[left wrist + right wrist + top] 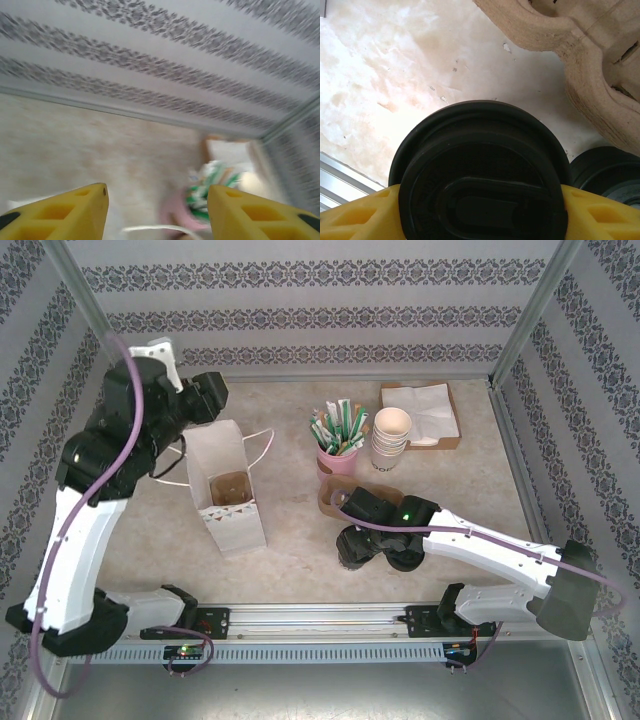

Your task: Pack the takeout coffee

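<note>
Right hand (480, 216): clamped on the takeout coffee (480, 165). One yellow finger (360, 215) presses each side of its round black lid.
Takeout coffee: seen from straight above in the right wrist view, so the lid hides the cup below it. It is over the bench (395, 75), near the front rail.
Second black lid (612, 172): just beside the held one, on its right in the wrist view and lower down.
Cup carrier (590, 55): brown moulded pulp, beyond the two lids and not touching either.
Right hand from above (378, 540): low over the bench at centre-right, with the cup carrier (332, 498) just behind it.
Left hand (157, 212): fingers apart with nothing between them. The wrist view is blurred.
Left hand from above (205, 392): raised at the back left, behind the paper bag (235, 525).
Paper bag: white, upright and open at the top, with cord handles spread to either side. Something brown sits inside, but what it is cannot be told.
Pink cup (337, 462): behind the carrier, full of green and white sticks (338, 425).
Stack of cream cups (390, 440): lidless, just right of the pink cup.
Napkins (420, 405): in a brown tray (440, 444) at the back right.
</note>
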Available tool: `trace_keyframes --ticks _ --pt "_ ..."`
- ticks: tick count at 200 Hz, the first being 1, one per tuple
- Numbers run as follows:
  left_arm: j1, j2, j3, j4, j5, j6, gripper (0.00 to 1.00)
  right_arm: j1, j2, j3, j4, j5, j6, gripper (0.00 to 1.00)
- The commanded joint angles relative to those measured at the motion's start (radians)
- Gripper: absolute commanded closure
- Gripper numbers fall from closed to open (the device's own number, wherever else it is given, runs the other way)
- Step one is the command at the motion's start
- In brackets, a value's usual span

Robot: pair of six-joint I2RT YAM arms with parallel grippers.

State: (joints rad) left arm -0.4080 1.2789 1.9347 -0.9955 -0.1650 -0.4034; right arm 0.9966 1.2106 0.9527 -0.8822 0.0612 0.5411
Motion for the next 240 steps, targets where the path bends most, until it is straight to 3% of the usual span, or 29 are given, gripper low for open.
trace_keyframes --ticks 1,14,37,63,89,156,185,206,229,240 --pt "0.025 0.132 0.096 -0.328 -0.063 0.377 0.4 -0.003 -0.015 -0.012 -0.019 -0.011 -0.042 0.4" --pt "0.032 0.178 0.116 -0.385 -0.077 0.468 0.29 -0.004 -0.017 -0.013 -0.026 -0.014 -0.056 0.4" --pt "0.045 0.184 0.028 -0.341 -0.041 0.645 0.24 -0.004 -0.019 -0.01 -0.031 -0.043 -0.079 0.4" --pt "0.11 0.271 0.062 -0.428 0.109 0.708 0.17 -0.004 -0.015 -0.004 -0.042 -0.048 -0.096 0.4" --pt "0.162 0.427 0.167 -0.587 0.103 0.752 0.19 -0.003 -0.006 0.007 -0.051 -0.061 -0.094 0.4" --pt "0.257 0.478 0.154 -0.506 0.138 0.836 0.23 0.002 -0.001 0.016 -0.066 -0.06 -0.084 0.4" --pt "0.285 0.498 0.142 -0.491 0.173 0.825 0.38 0.004 0.016 0.022 -0.065 -0.061 -0.08 0.4" --pt "0.285 0.501 0.149 -0.487 0.221 0.808 0.59 0.009 0.02 0.025 -0.067 -0.061 -0.08 0.41" --pt "0.285 0.488 0.148 -0.477 0.288 0.769 0.97 0.01 0.016 0.025 -0.069 -0.055 -0.082 0.41" --pt "0.284 0.475 0.136 -0.472 0.303 0.75 1.0 0.01 0.015 0.025 -0.072 -0.05 -0.085 0.41"
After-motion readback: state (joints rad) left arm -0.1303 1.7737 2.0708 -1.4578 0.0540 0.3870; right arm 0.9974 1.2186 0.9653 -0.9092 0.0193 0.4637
